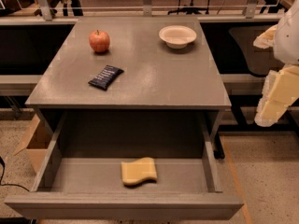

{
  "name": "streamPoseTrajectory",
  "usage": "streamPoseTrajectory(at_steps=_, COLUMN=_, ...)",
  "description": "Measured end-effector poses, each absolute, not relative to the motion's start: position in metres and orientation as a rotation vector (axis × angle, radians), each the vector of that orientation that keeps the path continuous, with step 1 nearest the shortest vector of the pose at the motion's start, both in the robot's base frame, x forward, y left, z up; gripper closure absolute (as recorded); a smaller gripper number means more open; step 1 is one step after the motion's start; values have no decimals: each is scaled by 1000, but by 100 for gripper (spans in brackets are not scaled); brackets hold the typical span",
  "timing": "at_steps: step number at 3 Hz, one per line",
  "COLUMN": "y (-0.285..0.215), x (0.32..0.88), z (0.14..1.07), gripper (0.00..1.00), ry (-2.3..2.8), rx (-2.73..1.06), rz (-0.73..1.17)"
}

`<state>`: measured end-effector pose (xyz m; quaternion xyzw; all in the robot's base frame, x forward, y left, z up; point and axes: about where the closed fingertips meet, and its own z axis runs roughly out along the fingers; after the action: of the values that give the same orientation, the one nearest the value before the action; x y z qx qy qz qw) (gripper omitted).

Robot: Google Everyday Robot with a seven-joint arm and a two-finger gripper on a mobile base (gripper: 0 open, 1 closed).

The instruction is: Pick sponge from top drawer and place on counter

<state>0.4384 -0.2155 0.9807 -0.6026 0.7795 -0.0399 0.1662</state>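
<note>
The pale yellow sponge [138, 171] lies flat on the floor of the open top drawer [124, 204], near its middle and close to the front panel. The counter [154, 78] is the grey cabinet top above the drawer. My gripper [275, 94] is at the right edge of the view, beside the counter's right side and well above and to the right of the sponge. Its blocky pale yellow fingers [282, 90] hold nothing.
On the counter sit a red apple [99, 41] at the back left, a white bowl [177, 35] at the back right and a dark snack bag [106, 77] left of the middle. A cardboard box [32, 141] stands on the floor left of the cabinet. A dark bench with a metal rail [140, 8] runs behind.
</note>
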Motion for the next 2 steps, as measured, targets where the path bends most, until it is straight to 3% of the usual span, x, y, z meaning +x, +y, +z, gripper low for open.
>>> streamPoseTrajectory(at_steps=2, y=-204, x=432, z=957, gripper=0, ry=2215, rx=-1739, rz=-29)
